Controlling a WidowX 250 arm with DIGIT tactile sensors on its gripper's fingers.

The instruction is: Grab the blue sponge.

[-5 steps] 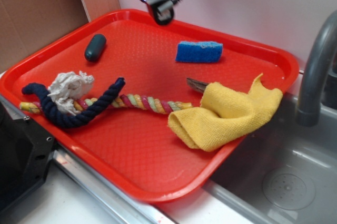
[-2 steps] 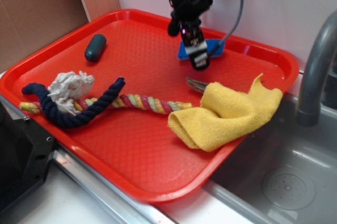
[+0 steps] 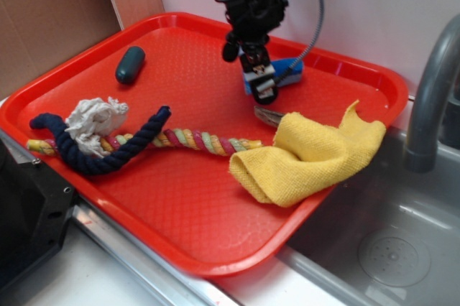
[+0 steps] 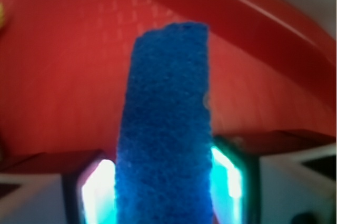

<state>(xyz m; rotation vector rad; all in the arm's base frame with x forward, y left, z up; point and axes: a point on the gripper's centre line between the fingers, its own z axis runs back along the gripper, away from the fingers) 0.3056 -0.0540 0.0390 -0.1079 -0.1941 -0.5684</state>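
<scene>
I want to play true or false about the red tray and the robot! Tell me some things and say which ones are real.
1. The small bright blue rectangular sponge sits between the two fingers of the end effector. True.

2. The small dark green oval object lies right beside the sponge. False: it lies apart from it, near the left back part of the red plastic tray.

3. The crumpled yellow cloth is on the right side of the tray, near the sink. True.

4. The dark navy rope is hanging from the end effector. False: it lies on the tray by the white knotted rag.

5. The grey faucet stands on the left of the tray. False: it stands on the right.
</scene>
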